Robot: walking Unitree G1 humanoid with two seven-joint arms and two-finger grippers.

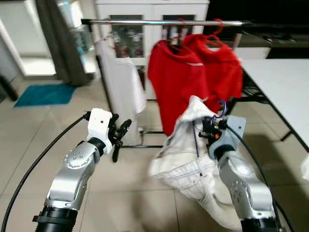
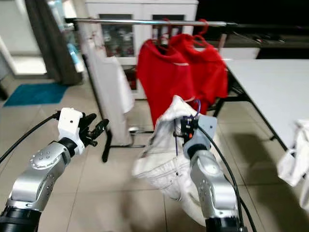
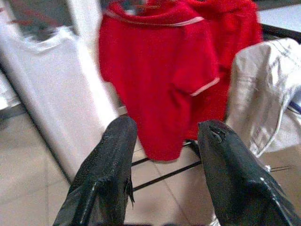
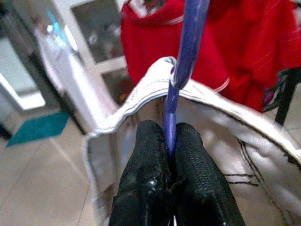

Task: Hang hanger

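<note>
Your count: two red short-sleeved shirts (image 1: pixel 193 72) on red hangers, one white garment (image 1: pixel 123 84) and one horizontal metal clothes rail (image 1: pixel 164 22) carrying all three; one white table (image 1: pixel 282 84) to the right gripper's right; one teal floor mat (image 1: pixel 44 94) far off to the left gripper's left. Your task item is one thin blue-purple wire hanger (image 4: pixel 181 70), hook curving up above the right gripper (image 1: pixel 208 129), with a crumpled off-white garment with dark stitching (image 1: pixel 186 159) draped over it and sagging below the gripper. Your right gripper is clamped on the hanger's neck, below and short of the rail. Your left gripper (image 1: pixel 119 137) carries nothing, fingers (image 3: pixel 106 179) spread, aimed at the nearer red shirt. The right wrist view gives you the pinch on the wire close up; the eye views give you the rail and the hook.
</note>
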